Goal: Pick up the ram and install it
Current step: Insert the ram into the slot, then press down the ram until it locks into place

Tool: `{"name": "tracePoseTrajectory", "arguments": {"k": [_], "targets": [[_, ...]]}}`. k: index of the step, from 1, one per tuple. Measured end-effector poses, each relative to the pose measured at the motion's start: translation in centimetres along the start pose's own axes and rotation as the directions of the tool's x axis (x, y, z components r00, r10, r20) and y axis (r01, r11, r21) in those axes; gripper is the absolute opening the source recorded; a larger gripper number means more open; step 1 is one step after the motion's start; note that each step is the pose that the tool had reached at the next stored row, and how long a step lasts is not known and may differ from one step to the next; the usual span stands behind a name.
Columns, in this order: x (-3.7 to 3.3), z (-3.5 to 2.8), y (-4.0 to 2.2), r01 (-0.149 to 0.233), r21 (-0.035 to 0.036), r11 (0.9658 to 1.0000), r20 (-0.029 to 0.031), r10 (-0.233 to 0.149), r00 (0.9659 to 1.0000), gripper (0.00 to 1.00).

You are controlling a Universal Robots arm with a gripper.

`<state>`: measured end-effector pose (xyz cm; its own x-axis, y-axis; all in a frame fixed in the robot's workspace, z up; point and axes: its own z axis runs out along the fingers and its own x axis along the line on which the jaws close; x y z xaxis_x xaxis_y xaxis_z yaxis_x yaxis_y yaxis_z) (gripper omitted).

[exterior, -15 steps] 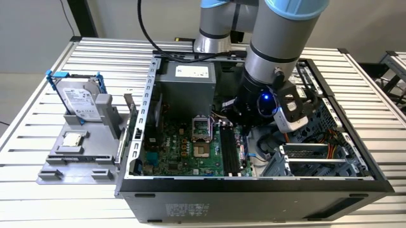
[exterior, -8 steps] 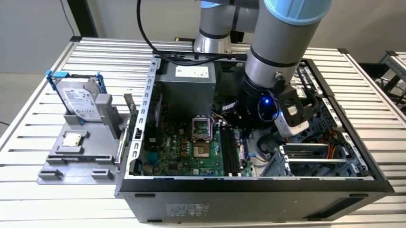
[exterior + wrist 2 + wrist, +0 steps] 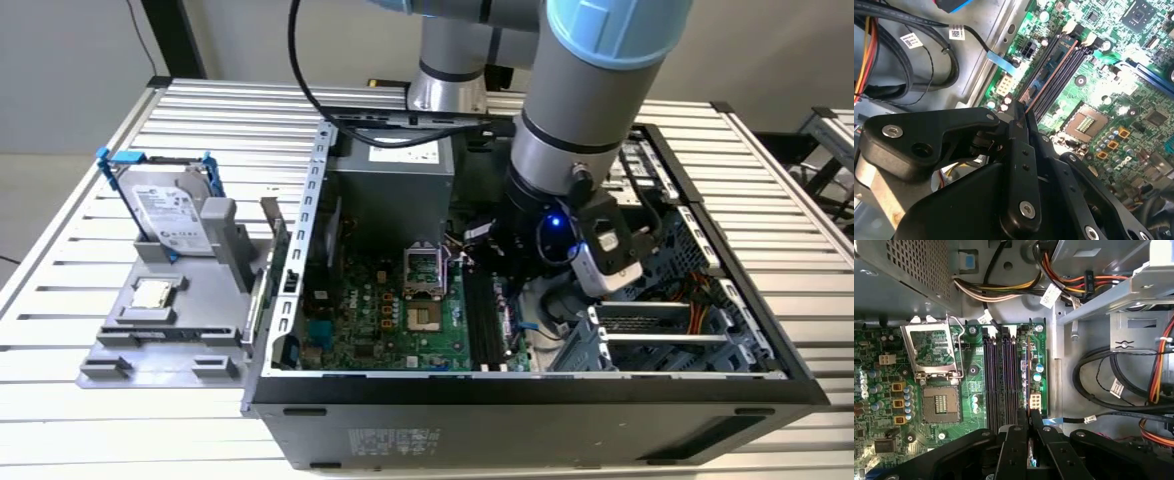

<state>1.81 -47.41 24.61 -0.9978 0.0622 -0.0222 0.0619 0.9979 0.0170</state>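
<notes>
A: Where's the ram [image 3: 1028,390] right now?

B: You have it standing on edge over the slots [image 3: 999,380], at the one nearest the bare case wall. In the first wrist view the gripper [image 3: 1029,432] has its fingers drawn in narrow around the middle of the stick. The second wrist view shows the same: fingers [image 3: 1019,125] pinched on the board's edge, part of it running away along the slot.

A: Is it seated?

B: You can't tell from here. Its lower edge is hidden, and so is the notch.

A: What worries you?

B: Mostly tilt. You hold only the middle, so if you push down there, the far end may ride high and the stick could jam crooked. If the notch isn't lined up, force goes into the board [image 3: 387,320] instead.

A: Anything else?

B: The clips [image 3: 1080,36] at the far end. If they aren't swung out, the ram likely won't drop in. Also, in the exterior view your arm [image 3: 587,100] sits deep inside the case [image 3: 534,385], near the cables [image 3: 1004,287], so a sideways correction might snag one.
</notes>
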Motion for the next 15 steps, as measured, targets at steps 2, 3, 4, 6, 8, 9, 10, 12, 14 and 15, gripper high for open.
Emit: {"name": "tracePoseTrajectory", "arguments": {"k": [2, 3, 4, 6, 8, 9, 10, 12, 14, 15], "targets": [[0.1, 0.3, -0.01, 0.0, 0.0009, 1.0, 0.0001, 0.0, 1.0, 0.0], [0.12, 0.49, -0.02, 0.0, 0.0009, 1.0, 0.0001, 0.0, 1.0, 0.0], [0.12, 0.67, -0.02, -0.001, 0.001, 1.0, 0.0002, 0.001, 1.0, 0.0], [0.14, 1.02, -0.02, -0.001, 0.0012, 1.0, 0.0002, 0.001, 1.0, 0.0], [0.17, 1.28, -0.03, -0.001, 0.0012, 1.0, 0.0001, 0.001, 1.0, 0.0], [0.19, 1.43, -0.03, -0.001, 0.0011, 1.0, 0.0002, 0.001, 1.0, 0.0], [0.22, 1.58, -0.03, -0.002, 0.0011, 1.0, 0.0001, 0.002, 1.0, 0.0], [0.26, 1.7, -0.04, -0.002, 0.0012, 1.0, 0.0001, 0.002, 1.0, 0.0], [0.31, 1.73, -0.04, -0.003, 0.0014, 1.0, 0.0001, 0.003, 1.0, 0.0], [0.37, 1.76, -0.05, -0.004, 0.0012, 1.0, 0.0002, 0.004, 1.0, 0.0]]}}
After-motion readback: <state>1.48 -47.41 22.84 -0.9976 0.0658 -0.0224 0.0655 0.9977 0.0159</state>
